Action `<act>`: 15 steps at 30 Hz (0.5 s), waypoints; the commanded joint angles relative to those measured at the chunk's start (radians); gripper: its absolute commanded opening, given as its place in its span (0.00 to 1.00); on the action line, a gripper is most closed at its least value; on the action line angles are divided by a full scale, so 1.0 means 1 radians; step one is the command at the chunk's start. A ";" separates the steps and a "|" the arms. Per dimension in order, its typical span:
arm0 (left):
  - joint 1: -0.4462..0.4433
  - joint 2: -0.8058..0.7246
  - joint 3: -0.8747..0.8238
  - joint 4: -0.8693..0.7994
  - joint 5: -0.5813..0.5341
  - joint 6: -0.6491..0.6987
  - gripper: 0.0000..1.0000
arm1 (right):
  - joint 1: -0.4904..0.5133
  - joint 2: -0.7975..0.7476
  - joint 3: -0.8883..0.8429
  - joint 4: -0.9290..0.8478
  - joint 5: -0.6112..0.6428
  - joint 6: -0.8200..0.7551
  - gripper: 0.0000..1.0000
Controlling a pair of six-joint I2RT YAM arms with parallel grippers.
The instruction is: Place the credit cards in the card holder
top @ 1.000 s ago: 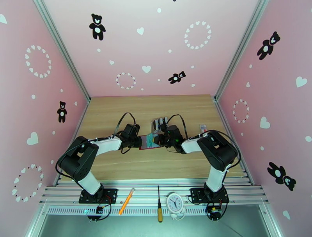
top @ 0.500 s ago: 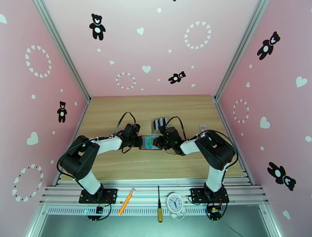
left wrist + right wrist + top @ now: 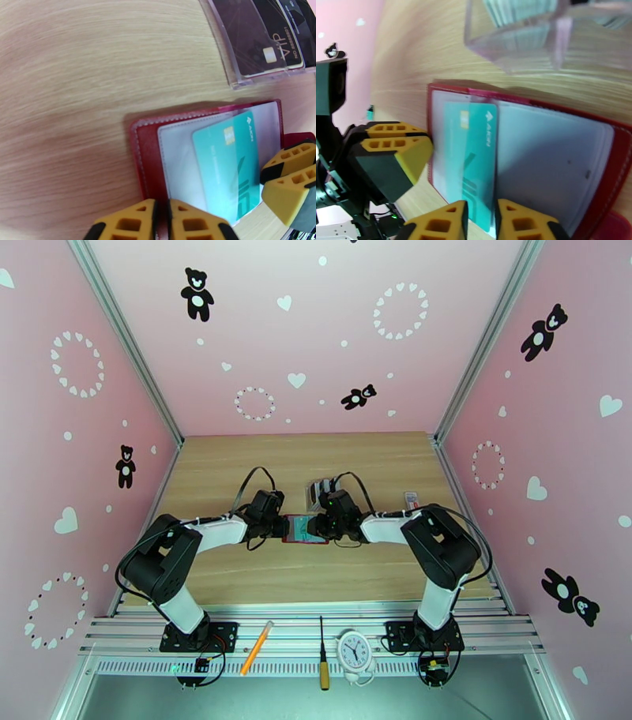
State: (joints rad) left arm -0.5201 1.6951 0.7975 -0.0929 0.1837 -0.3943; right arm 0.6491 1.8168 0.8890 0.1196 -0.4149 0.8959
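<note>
- Top external view: the card holder (image 3: 302,529) lies open on the wooden table (image 3: 316,461), near the middle, between the two arms. The left gripper (image 3: 283,527) meets its left edge and the right gripper (image 3: 322,526) its right edge. A clear stand (image 3: 318,491) sits just behind the card holder. On the near rail lie a pencil (image 3: 257,646), a screwdriver (image 3: 322,662) and a clock (image 3: 355,651).
- Left wrist view: the left gripper (image 3: 162,206) has its fingers drawn close together, with the red edge of the card holder (image 3: 144,158) clamped between them. A teal card (image 3: 225,169) lies on the grey clear pockets, its far end behind a clear sheet. How deep it sits cannot be told. The right gripper (image 3: 272,181) is at the card's right side. The clear stand (image 3: 233,75) holds a dark card (image 3: 256,39) and stands apart from the card holder.
- Right wrist view: the right gripper (image 3: 482,209) has its fingers parted by a narrow gap, and the near corner of the teal card (image 3: 474,158) shows in that gap. The card lies lengthwise over the left-hand pockets of the card holder (image 3: 620,158). The left gripper (image 3: 424,142) presses on the opposite edge. The clear stand (image 3: 521,43) is beyond.
</note>
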 commanded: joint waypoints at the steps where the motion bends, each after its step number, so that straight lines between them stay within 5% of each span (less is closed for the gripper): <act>1: -0.002 0.028 -0.029 -0.086 0.019 -0.012 0.18 | 0.012 -0.025 0.051 -0.180 0.051 -0.081 0.28; 15: -0.005 -0.090 -0.009 -0.134 0.030 -0.018 0.29 | 0.053 -0.031 0.187 -0.372 0.183 -0.193 0.30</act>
State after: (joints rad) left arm -0.5205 1.6459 0.7933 -0.1738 0.2054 -0.4076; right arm 0.6949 1.8164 1.0351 -0.1802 -0.2745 0.7410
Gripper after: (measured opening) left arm 0.284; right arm 0.299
